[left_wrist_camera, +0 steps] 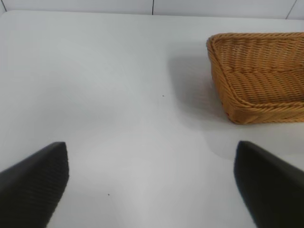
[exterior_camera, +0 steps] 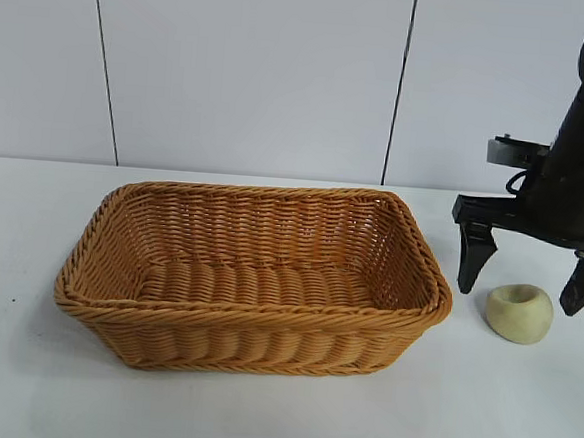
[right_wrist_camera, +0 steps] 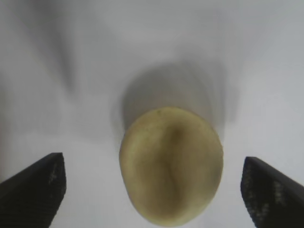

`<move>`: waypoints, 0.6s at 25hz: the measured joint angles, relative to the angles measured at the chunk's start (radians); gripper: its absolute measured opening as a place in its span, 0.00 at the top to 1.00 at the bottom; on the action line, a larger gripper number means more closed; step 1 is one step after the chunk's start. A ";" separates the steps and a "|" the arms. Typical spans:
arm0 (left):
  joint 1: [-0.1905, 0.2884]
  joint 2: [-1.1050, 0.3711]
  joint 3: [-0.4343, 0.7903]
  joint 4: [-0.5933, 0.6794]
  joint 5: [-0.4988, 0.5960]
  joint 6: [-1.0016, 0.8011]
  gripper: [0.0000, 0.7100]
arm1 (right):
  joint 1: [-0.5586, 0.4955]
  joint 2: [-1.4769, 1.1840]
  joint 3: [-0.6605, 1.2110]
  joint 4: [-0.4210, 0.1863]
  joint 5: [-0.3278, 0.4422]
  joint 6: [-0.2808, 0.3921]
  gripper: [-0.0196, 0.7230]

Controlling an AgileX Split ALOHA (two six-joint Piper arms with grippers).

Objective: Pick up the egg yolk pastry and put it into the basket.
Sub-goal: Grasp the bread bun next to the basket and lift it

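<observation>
The egg yolk pastry (exterior_camera: 519, 313), a small pale yellow bun with a dimple on top, lies on the white table just right of the basket (exterior_camera: 250, 316). My right gripper (exterior_camera: 530, 286) hangs open directly over it, one finger on each side and neither touching. In the right wrist view the pastry (right_wrist_camera: 171, 164) fills the gap of the open right gripper (right_wrist_camera: 154, 183). The orange-brown wicker basket is empty. Out of the exterior view, my left gripper (left_wrist_camera: 152, 178) is open over bare table, and the basket's corner (left_wrist_camera: 256, 76) shows farther off.
The white table (exterior_camera: 20, 380) stretches left of and in front of the basket. A pale panelled wall (exterior_camera: 253, 66) stands behind it.
</observation>
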 joint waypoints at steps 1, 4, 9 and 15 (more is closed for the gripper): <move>0.000 0.000 0.000 0.000 0.000 0.000 0.02 | 0.000 0.004 0.000 0.000 -0.005 0.000 0.04; 0.000 0.000 0.000 0.000 0.000 0.000 0.02 | 0.000 0.006 0.000 0.000 -0.013 0.000 0.06; 0.000 0.000 0.000 0.000 0.000 0.000 0.02 | 0.000 0.006 0.000 -0.001 -0.012 0.000 0.37; 0.000 0.000 0.000 0.000 0.000 0.000 0.02 | 0.000 0.006 -0.003 -0.003 -0.009 -0.003 0.88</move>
